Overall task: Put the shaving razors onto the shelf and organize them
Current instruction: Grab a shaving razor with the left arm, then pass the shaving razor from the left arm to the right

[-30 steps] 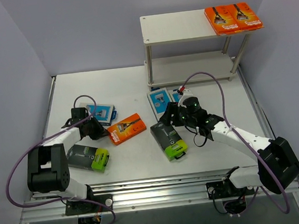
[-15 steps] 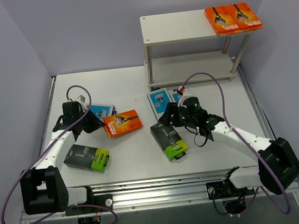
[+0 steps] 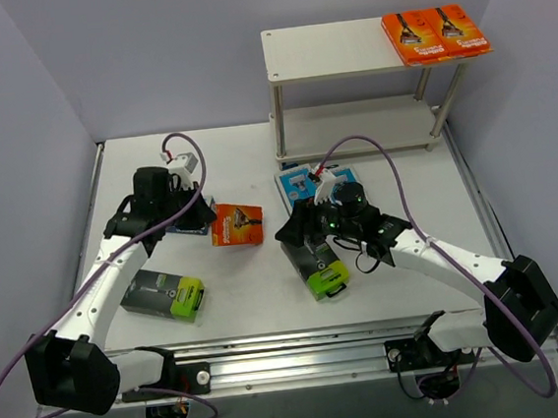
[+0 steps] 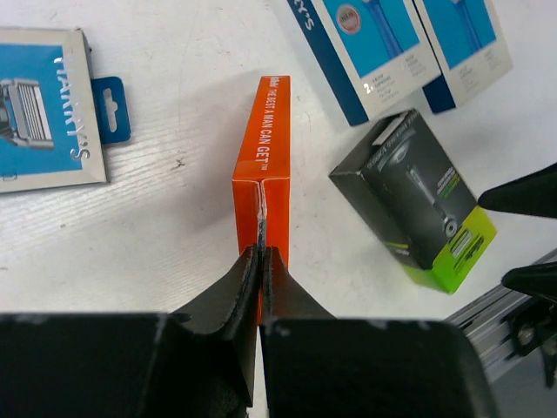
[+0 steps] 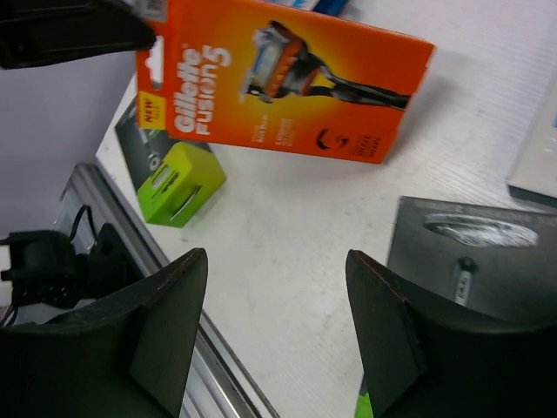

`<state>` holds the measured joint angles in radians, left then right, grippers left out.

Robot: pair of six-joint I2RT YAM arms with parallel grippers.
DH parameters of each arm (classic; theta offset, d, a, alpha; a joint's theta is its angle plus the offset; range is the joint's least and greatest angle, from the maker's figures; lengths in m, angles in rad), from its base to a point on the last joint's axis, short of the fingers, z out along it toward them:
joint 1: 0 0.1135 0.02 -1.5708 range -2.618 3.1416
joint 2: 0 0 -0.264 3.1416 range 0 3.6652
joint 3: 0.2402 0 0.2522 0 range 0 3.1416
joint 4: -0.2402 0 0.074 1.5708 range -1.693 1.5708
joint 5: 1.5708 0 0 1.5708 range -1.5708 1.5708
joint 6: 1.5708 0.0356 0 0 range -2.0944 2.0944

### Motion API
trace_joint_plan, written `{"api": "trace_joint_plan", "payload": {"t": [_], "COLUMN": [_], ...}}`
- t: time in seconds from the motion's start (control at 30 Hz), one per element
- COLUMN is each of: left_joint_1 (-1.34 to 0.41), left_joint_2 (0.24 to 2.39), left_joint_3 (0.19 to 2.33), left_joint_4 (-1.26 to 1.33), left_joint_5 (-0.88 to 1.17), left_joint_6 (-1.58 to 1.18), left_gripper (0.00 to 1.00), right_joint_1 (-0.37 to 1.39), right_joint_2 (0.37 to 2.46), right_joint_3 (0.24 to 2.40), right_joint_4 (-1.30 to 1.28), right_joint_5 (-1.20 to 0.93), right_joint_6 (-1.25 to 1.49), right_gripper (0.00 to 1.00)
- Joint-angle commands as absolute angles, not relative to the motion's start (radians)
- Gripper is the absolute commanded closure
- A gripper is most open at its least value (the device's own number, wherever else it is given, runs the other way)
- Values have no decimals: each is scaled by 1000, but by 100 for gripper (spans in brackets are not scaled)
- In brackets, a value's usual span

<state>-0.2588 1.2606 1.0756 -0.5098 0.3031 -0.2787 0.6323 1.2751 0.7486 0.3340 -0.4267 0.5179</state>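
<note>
The top view looks down from above and behind the arm bases, facing 12 o'clock, far enough to hold the white surface (image 3: 235, 164) and the beige two-tier shelf (image 3: 328, 51) at 1 o'clock. The left wrist view peers close past the left claw (image 4: 261, 252) toward 3 o'clock. The right wrist view, low, faces 9 o'clock past the right claw (image 5: 276, 257). Both share the flat orange cardboard razor pack (image 4: 265, 148).

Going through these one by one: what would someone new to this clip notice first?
The orange razor pack stands out, held up on edge in the shut left pincer, left of the table's middle. Next come two orange packs lying side by side on the top board of the shelf, at its right end. The right pincer hangs open over a black and lime pack near the middle.
</note>
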Motion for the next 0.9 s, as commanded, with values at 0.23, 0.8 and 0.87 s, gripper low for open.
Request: {"api": "trace_joint_plan", "payload": {"t": [0.23,0.8,0.87], "left_joint_1": [-429,-558,-569], "left_joint_2": [1232,1065,1054], "left_joint_3": [1298,1404,1407], "left_joint_4": [-742,-853,-862], "left_joint_5": [256,512,538], "left_joint_6": [-2,166,176], "left_gripper": [98,98,98], "right_joint_1": [643,632,634], "right_joint_2": [1244,1158,1158], "right_joint_3": [847,905,926], "right_joint_4": [428,356,328], "right_joint_5": [-676,-848,-850], "right_joint_6": [272,11,-20], "right_gripper": [40,39,37]}}
